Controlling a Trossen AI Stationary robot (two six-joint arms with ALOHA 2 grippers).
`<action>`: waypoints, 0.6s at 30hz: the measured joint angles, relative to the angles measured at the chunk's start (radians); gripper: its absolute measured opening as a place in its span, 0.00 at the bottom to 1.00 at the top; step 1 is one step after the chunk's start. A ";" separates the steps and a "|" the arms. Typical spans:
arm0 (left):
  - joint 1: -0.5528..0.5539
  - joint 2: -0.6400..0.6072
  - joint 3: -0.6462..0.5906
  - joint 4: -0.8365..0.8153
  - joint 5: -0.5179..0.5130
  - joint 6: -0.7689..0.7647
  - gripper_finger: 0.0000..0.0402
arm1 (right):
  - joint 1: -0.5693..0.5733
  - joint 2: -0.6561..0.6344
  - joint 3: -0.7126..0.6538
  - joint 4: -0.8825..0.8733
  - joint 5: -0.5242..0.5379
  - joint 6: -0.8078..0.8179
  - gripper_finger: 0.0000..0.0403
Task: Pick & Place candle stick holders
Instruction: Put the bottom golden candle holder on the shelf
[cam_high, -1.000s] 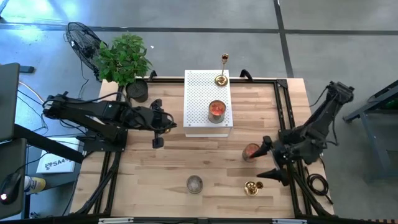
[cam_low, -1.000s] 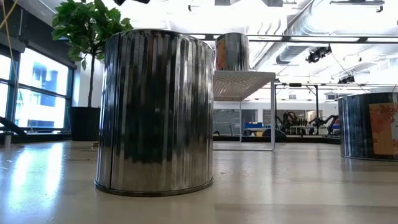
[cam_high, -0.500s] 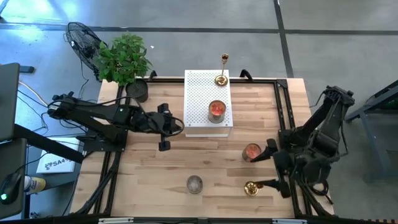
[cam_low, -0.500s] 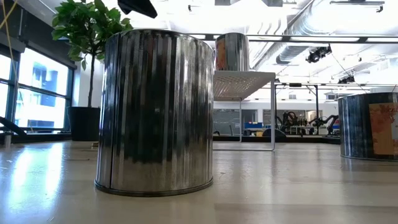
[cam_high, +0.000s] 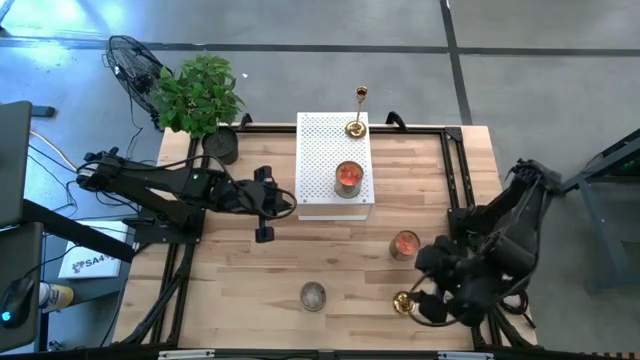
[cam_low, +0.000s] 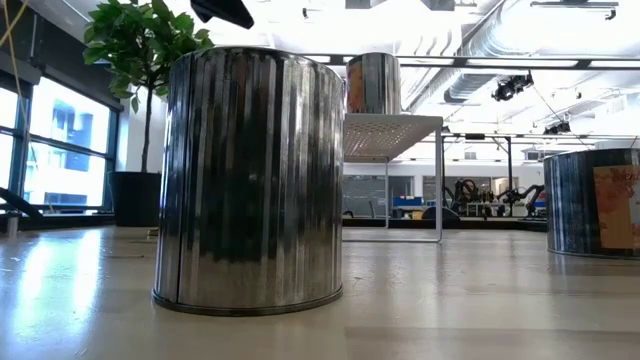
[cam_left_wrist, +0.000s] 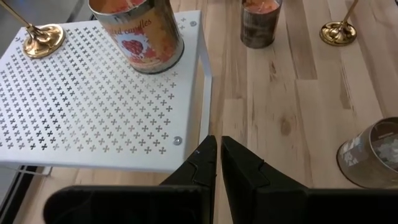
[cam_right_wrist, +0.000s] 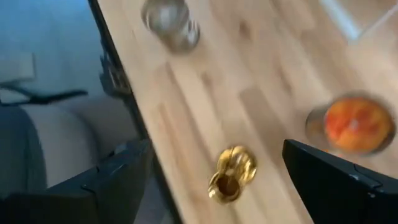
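The right pincer (cam_high: 418, 296) hangs with its fingers spread wide over a candle stick holder (cam_high: 402, 302) standing near the table's (cam_high: 350, 260) front edge, not gripping it. Another candle stick holder (cam_high: 355, 128) stands at the back of the white perforated shelf (cam_high: 320, 165); the left pincer (cam_left_wrist: 216, 155), pressed together and empty, waits beside that shelf

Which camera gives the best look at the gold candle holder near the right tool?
The right wrist view: the candle stick holder sits between the open right tool. High view shows it small; left wrist view catches its base; low view misses it.
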 joint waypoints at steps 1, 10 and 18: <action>0.000 0.000 0.000 0.000 0.000 0.000 0.05 | -0.009 0.014 0.008 0.002 -0.034 0.011 0.88; 0.000 0.000 0.000 0.000 0.000 0.000 0.05 | -0.101 0.090 0.017 -0.088 -0.292 0.174 0.88; 0.000 0.000 0.000 -0.009 0.001 0.000 0.05 | -0.155 0.122 0.017 -0.191 -0.314 0.252 0.88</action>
